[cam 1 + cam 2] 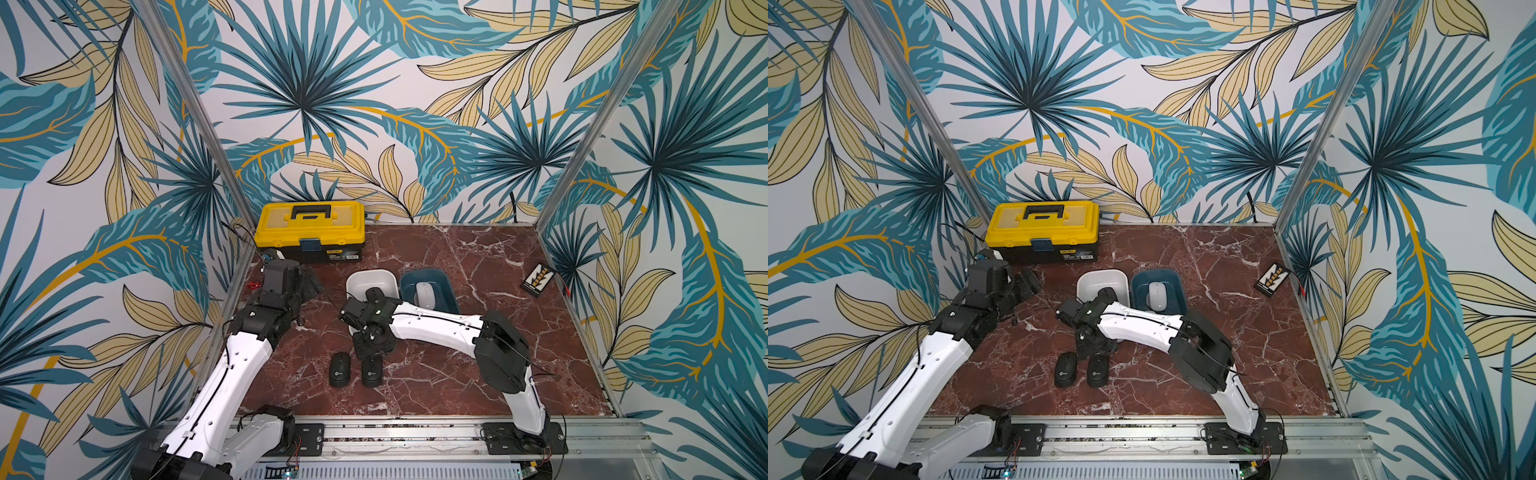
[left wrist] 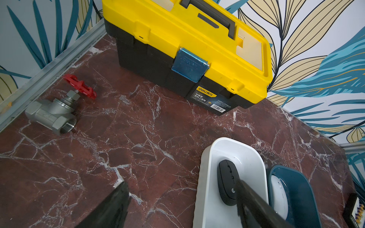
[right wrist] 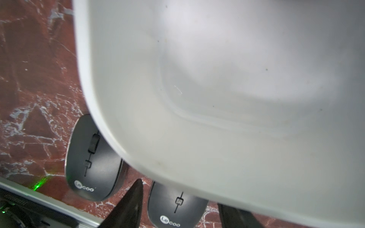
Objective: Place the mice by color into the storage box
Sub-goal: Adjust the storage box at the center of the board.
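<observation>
Overhead, our right tool [image 3: 178, 207] hung spread above one black mouse [image 3: 173, 209] on the table [image 1: 457, 374], its twin [image 1: 340, 369] beside. Our left tool [image 2: 181, 205] gaped empty. A third black mouse [image 2: 227, 181] lay in the white bin [image 1: 371, 279], a white mouse [image 1: 424, 294] in the teal bin [image 1: 444, 278].

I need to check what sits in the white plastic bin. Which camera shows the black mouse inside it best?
The left wrist view: the matte black oval mouse lies almost fully visible in the white plastic bin. Both top views show only a sliver behind the right arm. The right wrist view shows only bare bin wall.
</observation>
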Available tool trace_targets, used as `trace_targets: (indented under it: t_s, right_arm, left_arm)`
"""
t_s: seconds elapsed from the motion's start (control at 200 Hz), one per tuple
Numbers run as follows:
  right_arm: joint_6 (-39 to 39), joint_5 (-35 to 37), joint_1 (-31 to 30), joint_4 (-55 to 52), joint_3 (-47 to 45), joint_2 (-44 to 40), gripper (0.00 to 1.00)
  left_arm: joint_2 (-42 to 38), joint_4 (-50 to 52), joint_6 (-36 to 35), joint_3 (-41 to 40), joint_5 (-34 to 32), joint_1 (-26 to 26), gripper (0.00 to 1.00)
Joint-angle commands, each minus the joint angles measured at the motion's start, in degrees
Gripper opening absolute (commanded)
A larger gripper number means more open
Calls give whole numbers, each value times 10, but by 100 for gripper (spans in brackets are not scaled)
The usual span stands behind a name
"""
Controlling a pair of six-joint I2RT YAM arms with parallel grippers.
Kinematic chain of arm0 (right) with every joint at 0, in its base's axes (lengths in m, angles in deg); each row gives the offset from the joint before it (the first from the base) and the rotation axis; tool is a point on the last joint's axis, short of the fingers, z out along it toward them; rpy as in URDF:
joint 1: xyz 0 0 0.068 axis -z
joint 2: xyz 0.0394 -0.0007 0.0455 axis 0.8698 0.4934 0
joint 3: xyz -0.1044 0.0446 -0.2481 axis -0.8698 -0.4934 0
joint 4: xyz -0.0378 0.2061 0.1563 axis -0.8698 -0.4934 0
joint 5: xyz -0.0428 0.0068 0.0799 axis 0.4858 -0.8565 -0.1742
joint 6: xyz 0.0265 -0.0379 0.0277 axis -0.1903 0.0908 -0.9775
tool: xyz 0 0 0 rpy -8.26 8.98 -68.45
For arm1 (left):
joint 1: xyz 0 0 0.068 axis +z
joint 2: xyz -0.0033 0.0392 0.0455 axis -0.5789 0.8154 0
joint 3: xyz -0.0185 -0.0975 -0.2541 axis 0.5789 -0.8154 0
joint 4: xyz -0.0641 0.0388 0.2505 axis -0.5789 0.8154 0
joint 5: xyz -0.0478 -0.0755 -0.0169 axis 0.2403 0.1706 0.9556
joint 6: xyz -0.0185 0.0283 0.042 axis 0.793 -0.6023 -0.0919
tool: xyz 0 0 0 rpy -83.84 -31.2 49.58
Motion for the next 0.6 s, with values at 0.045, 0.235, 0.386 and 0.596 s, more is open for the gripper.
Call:
trace_targets:
  t_s: [0.045,0.235,0.386,0.596]
  right_arm:
    - [-42,-10,-5,1,-52,-44,67]
    - [-66,-6,-11,3,-63,-50,72]
    - [-89,-9,-15,2,-54,-43,74]
    - [-120,-6,-21,-6,-48,-28,74]
  left_arm:
    - [-3,-3,-1,-16,2,4,86]
    - [-3,-4,-3,-14,4,4,86]
    - [-8,-2,-2,-16,6,5,86]
    - [-19,-3,-3,-25,3,5,86]
